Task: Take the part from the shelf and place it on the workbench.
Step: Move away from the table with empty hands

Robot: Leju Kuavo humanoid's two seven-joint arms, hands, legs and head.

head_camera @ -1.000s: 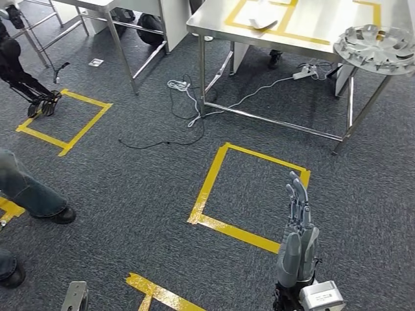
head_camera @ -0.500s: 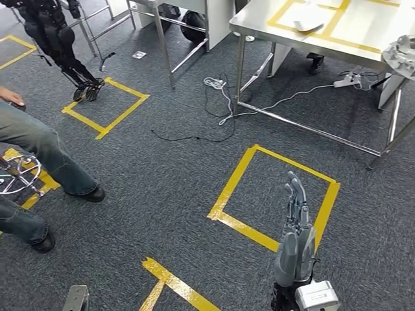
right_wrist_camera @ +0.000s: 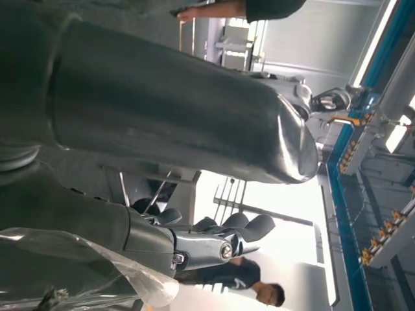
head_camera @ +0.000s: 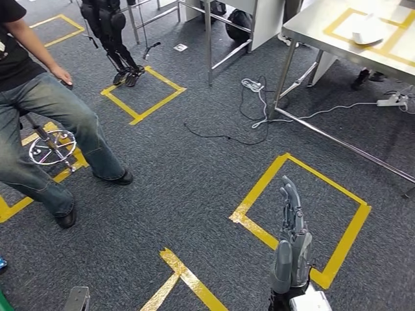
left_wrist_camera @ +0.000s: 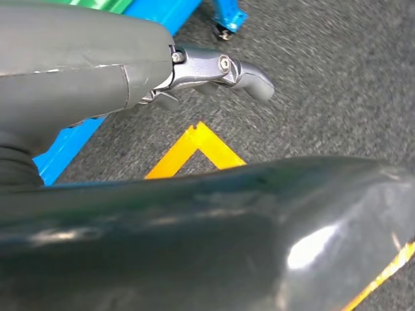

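Empty-handed on the carpet, between shelf and workbench

Our right hand [head_camera: 292,249] is raised in front of us with its fingers straight, close together and holding nothing, above a yellow taped square [head_camera: 303,220] on the grey carpet [head_camera: 171,194]. Our left hand [left_wrist_camera: 146,71] hangs low over the floor; its fingers look stretched out and empty, though the close view leaves how wide they are unclear. We cannot pick out the part here, so we judge the pickup is not yet done. The workbench [head_camera: 338,39] stands well apart ahead on our right, with a white object [head_camera: 367,31] on it. A person [head_camera: 44,123] sits to our left, probably watching.
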